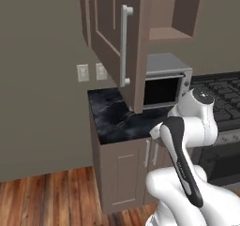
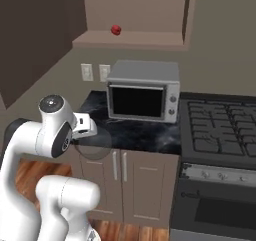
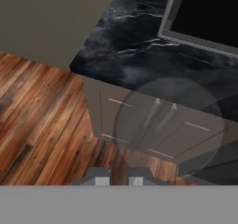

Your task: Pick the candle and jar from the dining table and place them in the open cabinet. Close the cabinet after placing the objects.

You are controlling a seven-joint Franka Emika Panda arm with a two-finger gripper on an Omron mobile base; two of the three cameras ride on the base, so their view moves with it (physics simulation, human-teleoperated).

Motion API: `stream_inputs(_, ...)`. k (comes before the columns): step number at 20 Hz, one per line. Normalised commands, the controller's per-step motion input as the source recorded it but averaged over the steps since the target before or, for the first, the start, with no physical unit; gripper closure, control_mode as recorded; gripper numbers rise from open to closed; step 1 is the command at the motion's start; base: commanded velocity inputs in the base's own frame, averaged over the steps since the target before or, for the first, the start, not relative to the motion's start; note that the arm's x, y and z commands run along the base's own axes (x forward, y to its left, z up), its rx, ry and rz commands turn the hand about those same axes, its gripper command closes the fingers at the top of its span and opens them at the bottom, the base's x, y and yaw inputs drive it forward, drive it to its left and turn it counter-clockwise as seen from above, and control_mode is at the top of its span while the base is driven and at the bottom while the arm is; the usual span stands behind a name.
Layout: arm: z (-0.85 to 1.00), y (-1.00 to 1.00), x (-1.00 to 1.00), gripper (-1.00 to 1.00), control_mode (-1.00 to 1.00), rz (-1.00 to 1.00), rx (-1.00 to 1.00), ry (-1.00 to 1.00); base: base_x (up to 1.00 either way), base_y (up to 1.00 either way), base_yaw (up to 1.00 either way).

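Observation:
The small red jar sits on the bottom shelf of the open cabinet. Its door swings out toward me, with a long pale bar handle. My gripper hangs low in front of the counter's left end, shut on the candle. The candle's clear round holder shows as a faint translucent disc just past the hand. In the hand view, the same disc floats ahead of the fingertips, which stand close together. The dining table is out of view.
A grey microwave stands on the black marble counter under the cabinet. A stove with an oven below is to the right. Base cabinet doors and wood floor lie below the hand. Two wall outlets are on the back wall.

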Motion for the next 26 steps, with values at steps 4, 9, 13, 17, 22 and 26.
stream_inputs(4, 0.00, 0.00, 0.00, 1.00, 1.00, 0.00, 0.00, 0.00, 0.00, -0.33, 0.25)
stream_inputs(9, 0.00, 0.00, 0.00, 1.00, 1.00, 0.00, 0.00, 0.00, 0.00, -0.46, 0.19)
stream_inputs(13, 0.00, 0.00, 0.00, 1.00, 1.00, 0.00, 0.00, 0.00, -0.03, -0.48, 0.08)
stream_inputs(17, 0.00, 0.00, 0.00, 1.00, 1.00, 0.00, 0.00, 0.00, 0.00, -0.21, 0.01)
stream_inputs(22, 0.00, 0.00, 0.00, 1.00, 1.00, 0.00, 0.00, 0.00, 0.31, -0.05, 0.00)
stream_inputs(26, 0.00, 0.00, 0.00, 1.00, 1.00, 0.00, 0.00, 0.00, 0.43, -0.03, 0.00)
